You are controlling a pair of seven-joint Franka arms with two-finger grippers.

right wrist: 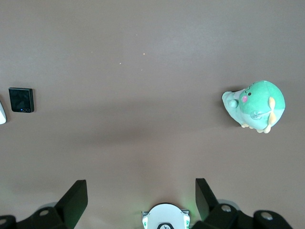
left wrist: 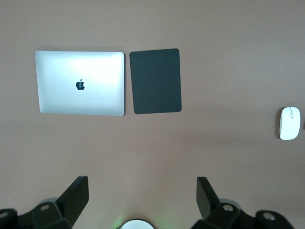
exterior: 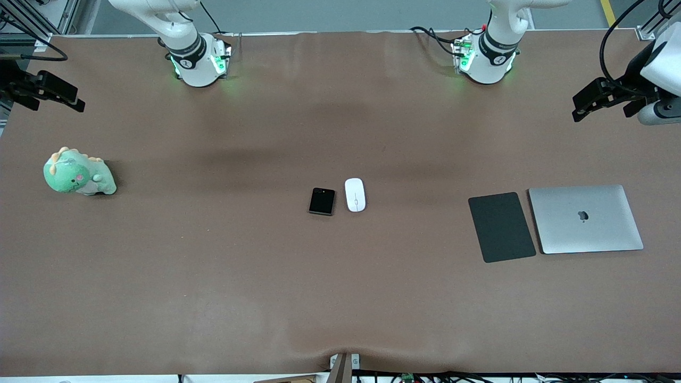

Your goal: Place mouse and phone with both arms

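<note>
Left tool (left wrist: 143,198) and right tool (right wrist: 141,200) gape wide, empty.

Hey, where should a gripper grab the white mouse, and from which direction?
Grip the mouse across its narrow middle, coming straight down from above. It lies flat, its long axis running toward the camera, so its long sides give the fingers the narrowest span. The phone lies close beside it.

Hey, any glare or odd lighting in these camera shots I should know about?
Left wrist view: bright glare washes over the laptop lid. Front view: green light glows at both arm bases, and soft broad shadows band the table. Right wrist view: even light, with a green glow at its lower edge and a small shadow beside the plush dinosaur.
</note>
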